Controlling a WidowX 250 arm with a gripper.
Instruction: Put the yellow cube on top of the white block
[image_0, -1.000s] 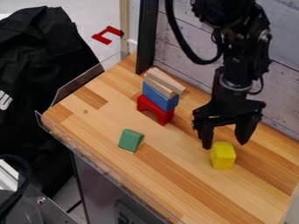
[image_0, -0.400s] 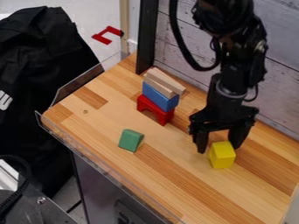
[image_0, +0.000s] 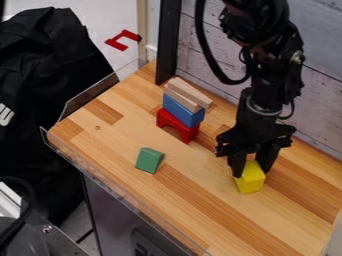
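My gripper (image_0: 252, 169) hangs low over the right part of the table, shut on the yellow cube (image_0: 250, 181), with one finger at each side of its upper part. The cube is low at the table surface, turned slightly; whether it touches the wood I cannot tell. No plainly white block is seen; pale wooden blocks (image_0: 186, 95) lie on top of the blue block (image_0: 182, 109), which rests on the red arch (image_0: 176, 126). This stack stands to the left of the gripper and farther back.
A green block (image_0: 149, 160) lies on the wooden table (image_0: 200, 190), in front of the stack and left of the cube. A clear raised edge (image_0: 110, 177) runs along the table's left front side. The plank wall (image_0: 214, 70) stands behind, with a black post (image_0: 167, 42) near the stack.
My gripper has come down and a little left, and its fingers have closed in on the yellow cube. The cube has shifted slightly left and turned. The stack and green block have not moved.
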